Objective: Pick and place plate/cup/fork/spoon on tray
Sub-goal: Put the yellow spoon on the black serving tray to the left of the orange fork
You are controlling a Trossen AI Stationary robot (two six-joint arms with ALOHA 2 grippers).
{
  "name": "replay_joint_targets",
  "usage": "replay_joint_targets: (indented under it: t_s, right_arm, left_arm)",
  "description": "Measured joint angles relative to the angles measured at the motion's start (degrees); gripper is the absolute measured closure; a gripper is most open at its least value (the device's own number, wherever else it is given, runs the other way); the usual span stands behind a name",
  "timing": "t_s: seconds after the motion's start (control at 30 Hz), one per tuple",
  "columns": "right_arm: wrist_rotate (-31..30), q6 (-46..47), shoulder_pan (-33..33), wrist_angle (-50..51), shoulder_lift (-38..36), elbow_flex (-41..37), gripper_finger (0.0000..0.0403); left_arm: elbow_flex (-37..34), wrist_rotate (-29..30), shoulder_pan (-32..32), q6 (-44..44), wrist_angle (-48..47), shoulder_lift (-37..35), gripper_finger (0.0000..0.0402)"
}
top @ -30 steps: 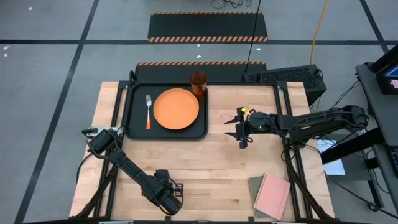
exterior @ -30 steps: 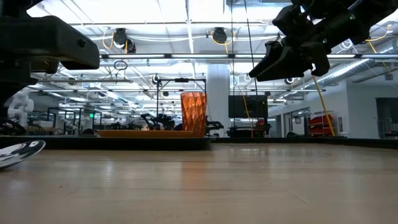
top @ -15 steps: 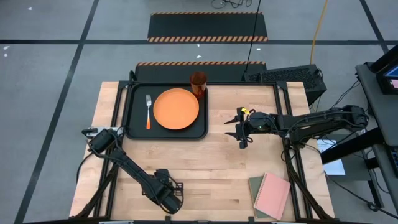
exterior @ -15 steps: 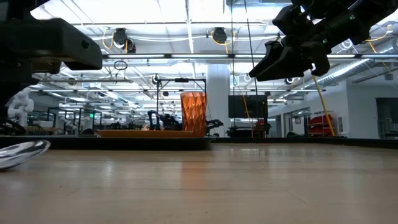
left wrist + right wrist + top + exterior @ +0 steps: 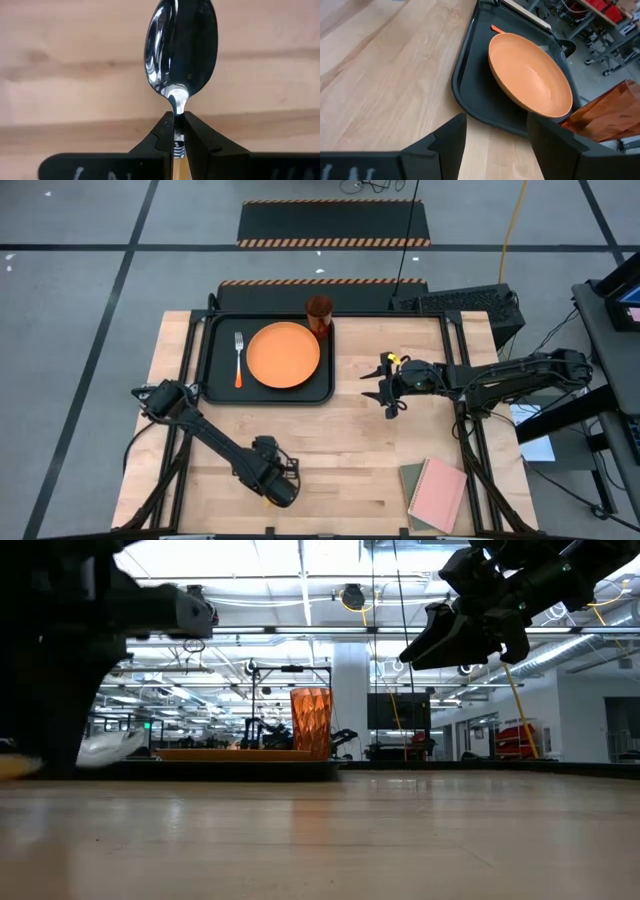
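Wood table (image 5: 330,430): pale planks — broad bare stretch across the middle and near edge.
Tray (image 5: 215,360): black, raised rim, at the far left; holds plate (image 5: 283,355), fork (image 5: 238,358), and cup (image 5: 319,313) in its far right corner.
Right gripper (image 5: 384,385): jaws spread, hovering right of the tray.
Left gripper (image 5: 175,131): pinched on the spoon's handle.
Spoon (image 5: 179,50): shiny silver bowl — above the near planks.

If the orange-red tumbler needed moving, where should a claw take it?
Its side wall at mid-height, from the right: the translucent orange-red tumbler stands upright, cornered in the black tray, with the round orange plate close on its other side.
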State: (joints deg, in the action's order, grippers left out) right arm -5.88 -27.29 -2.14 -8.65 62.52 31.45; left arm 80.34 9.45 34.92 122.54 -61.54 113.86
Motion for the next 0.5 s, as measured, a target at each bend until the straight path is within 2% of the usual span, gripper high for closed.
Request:
replay_joint_targets:
  t_s: [0.5]
  right_arm:
    - [-0.1, -5.8, -1.7, -6.5, 0.0, 0.0, 0.0200]
  left_arm:
    - [0.0, 9.1, -8.1, -11.7, -18.7, -10.5, 0.0375]
